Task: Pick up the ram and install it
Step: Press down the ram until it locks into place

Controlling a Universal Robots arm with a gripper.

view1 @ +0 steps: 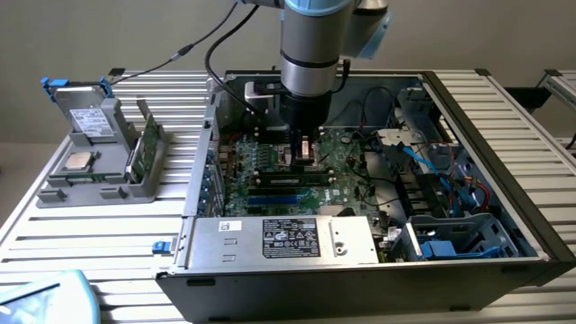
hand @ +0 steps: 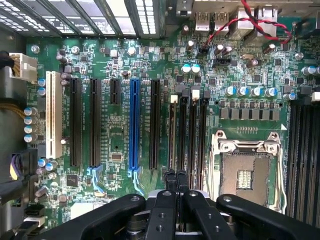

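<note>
Just below the fingertips of the gripper (view1: 304,156), inside the open computer case (view1: 504,196), the ram (view1: 290,180) lies on the motherboard (view1: 355,172), in the row of memory slots. It appears to stand in one of these slots and not to be carried. I judge it to be set in place already, though I cannot tell if it is pushed fully home. Its long axis runs along the slot, from the exterior view's left to the exterior view's right, and the fingers come down from above at about the middle of its length. In the wrist view the fingers (hand: 169,210) are pressed together with no gap and hold nothing between them. Their tips point at about the middle of the memory slots' length, with the CPU socket (hand: 245,172) to one side of them and the blue expansion slot (hand: 133,125) to the other side. So the ram is directly under the closed fingers, not beside them. If the tips already touch its upper edge or only hover near it, I cannot tell. The taller green card (view1: 144,145) stands in a grey holder (view1: 90,185), well apart from the fingers and outside the case.
</note>
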